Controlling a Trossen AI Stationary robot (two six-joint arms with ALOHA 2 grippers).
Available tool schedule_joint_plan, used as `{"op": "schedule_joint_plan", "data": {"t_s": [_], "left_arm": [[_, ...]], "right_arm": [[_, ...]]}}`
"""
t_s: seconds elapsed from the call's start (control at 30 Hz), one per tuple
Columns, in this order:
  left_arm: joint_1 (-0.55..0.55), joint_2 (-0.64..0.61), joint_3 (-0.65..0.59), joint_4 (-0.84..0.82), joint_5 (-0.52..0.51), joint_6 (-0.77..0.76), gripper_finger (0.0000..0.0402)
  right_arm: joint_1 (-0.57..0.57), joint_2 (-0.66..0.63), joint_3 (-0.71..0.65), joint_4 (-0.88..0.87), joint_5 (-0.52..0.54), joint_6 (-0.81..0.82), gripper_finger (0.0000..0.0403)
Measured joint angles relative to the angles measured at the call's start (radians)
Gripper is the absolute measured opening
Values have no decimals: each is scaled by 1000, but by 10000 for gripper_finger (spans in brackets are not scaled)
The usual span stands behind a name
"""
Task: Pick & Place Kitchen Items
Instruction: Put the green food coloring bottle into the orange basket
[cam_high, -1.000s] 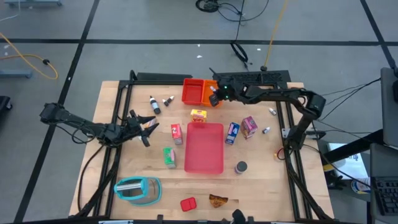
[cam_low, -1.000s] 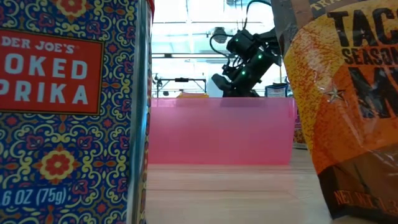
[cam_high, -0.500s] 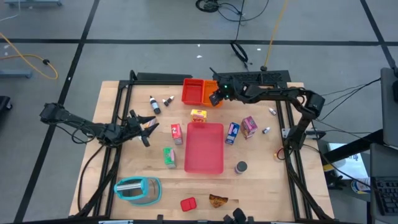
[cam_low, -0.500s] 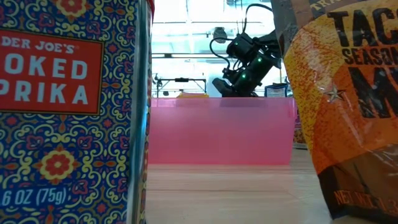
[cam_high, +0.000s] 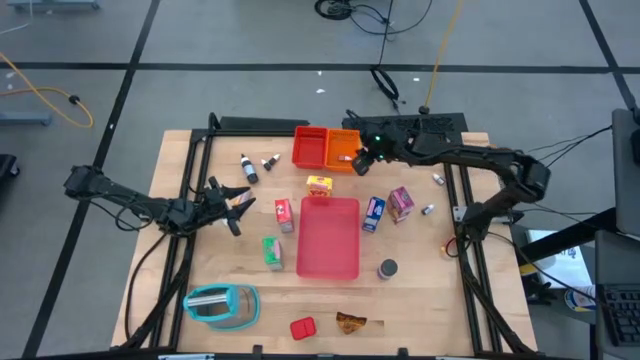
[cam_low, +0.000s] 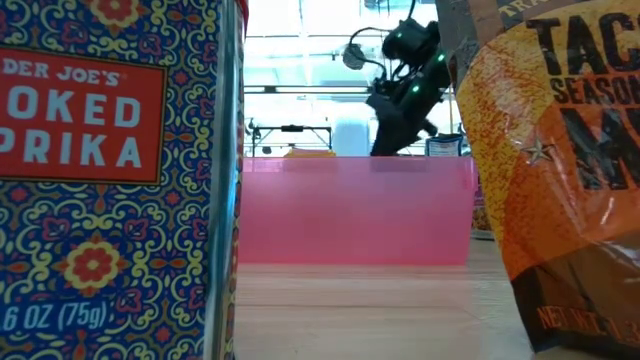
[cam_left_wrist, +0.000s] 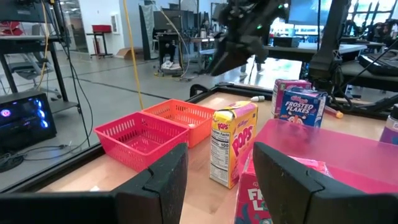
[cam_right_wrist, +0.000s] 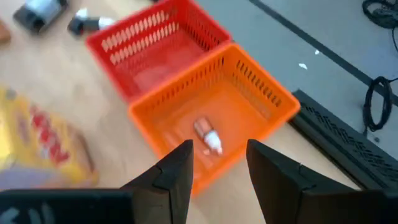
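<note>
Since a second ago my right end effector (cam_high: 366, 159) has drawn back from over the orange bin (cam_right_wrist: 214, 112) toward my own side of the surface (cam_high: 230, 260) and lifted a little, the arm behind it folding back at the elbow. Its fingers stand apart with nothing between them, and just ahead of and below them a small bottle (cam_right_wrist: 207, 135) lies on its side on the floor of the orange bin, which I judge is one item delivered. The red bin (cam_right_wrist: 152, 46) sits touching the orange one on its left side and looks empty. The forearm is stretched long and fairly level, wrist tipped down so the fingers look into the bin. The remaining items are scattered nearer the middle: the yellow box (cam_high: 319, 184) stands closest to my right end effector, with the blue box (cam_high: 373, 212) and pink box (cam_high: 401, 203) a little further off. My left end effector (cam_high: 232, 205) waits low over its own side, open and empty, arm folded and reaching inward; the red box (cam_high: 284, 214) lies near, ahead of it.
</note>
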Motion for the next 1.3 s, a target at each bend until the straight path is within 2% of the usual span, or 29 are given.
{"op": "schedule_joint_plan", "data": {"t_s": [0.2, 0.37, 0.7, 0.8, 0.97, 1.13, 1.3], "left_arm": [[0, 0, 0, 0, 0, 0, 184], [0, 0, 0, 1, 0, 0, 184], [0, 0, 0, 3, 0, 0, 184], [0, 0, 0, 3, 0, 0, 184], [0, 0, 0, 4, 0, 0, 184], [0, 0, 0, 4, -1, 0, 184], [0, 0, 0, 5, -1, 0, 184]], "right_arm": [[6, -138, 0, -267, 0, -3, 137], [6, -248, -46, -403, 1, 20, 136], [6, -434, -176, -523, 11, 56, 133], [6, -468, -184, -597, 67, 77, 130], [5, -483, -184, -710, 163, 140, 126], [-32, -445, -184, -768, 161, 193, 125], [-99, -377, -218, -770, 159, 168, 125]]}}
